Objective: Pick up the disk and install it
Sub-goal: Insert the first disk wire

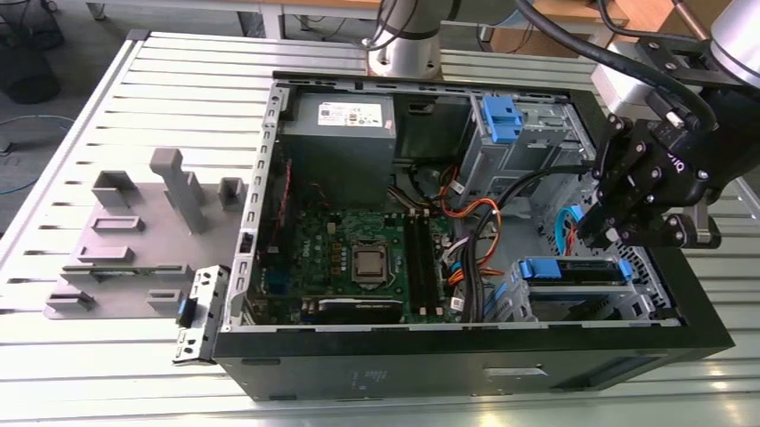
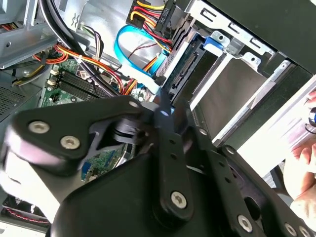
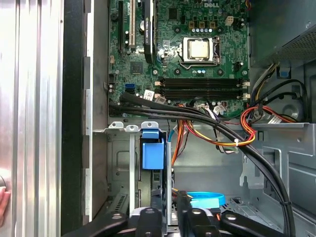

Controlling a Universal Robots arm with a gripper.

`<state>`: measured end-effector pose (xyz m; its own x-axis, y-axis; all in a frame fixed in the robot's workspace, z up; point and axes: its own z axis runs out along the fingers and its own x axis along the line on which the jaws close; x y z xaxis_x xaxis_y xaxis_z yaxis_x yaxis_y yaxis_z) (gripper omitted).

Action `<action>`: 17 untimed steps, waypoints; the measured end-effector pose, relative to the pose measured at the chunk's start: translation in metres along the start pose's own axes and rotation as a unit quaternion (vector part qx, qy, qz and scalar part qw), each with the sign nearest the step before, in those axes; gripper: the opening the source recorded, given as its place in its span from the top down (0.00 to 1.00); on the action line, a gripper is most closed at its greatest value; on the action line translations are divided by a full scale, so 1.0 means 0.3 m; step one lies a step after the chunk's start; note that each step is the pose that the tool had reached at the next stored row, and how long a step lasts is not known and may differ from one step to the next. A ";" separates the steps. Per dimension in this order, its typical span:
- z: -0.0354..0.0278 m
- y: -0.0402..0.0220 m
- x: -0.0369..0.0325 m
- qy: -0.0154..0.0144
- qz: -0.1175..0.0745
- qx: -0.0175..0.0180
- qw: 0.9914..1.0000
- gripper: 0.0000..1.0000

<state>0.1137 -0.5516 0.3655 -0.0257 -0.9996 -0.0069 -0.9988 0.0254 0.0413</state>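
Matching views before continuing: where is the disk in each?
Exterior view: the disk sits in the case, at the exterior view's right.
Second wrist view: the disk, just beside the light-blue cable.
First wrist view: the disk, blue rail facing the camera.
Shared landmark: the light-blue cable.

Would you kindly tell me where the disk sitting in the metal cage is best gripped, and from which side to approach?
Probably across its two flat faces at the exposed edge beside the blue tab, coming straight down through the open side of the case. The disk stands on edge in the cage, whose walls cover the rest, and cables crowd one side.
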 end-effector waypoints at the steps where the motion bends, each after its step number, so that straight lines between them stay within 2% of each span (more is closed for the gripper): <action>1: 0.000 0.000 0.000 0.000 0.000 0.000 1.000 0.77; 2: 0.000 0.000 0.000 0.000 0.000 0.000 1.000 0.70; 10: 0.000 0.000 -0.001 -0.001 0.000 0.000 1.000 0.70; 11: 0.000 0.000 0.000 -0.002 0.000 0.000 1.000 0.69; 12: 0.000 0.000 0.000 -0.002 0.000 0.000 1.000 0.64; 13: 0.000 0.000 0.000 -0.002 0.000 0.000 1.000 0.64; 14: 0.000 0.000 0.000 -0.002 0.000 0.000 1.000 0.57; 17: 0.006 -0.002 0.000 -0.002 0.000 0.000 1.000 0.57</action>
<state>0.1142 -0.5516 0.3638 -0.0257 -0.9996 -0.0113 -0.9988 0.0252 0.0414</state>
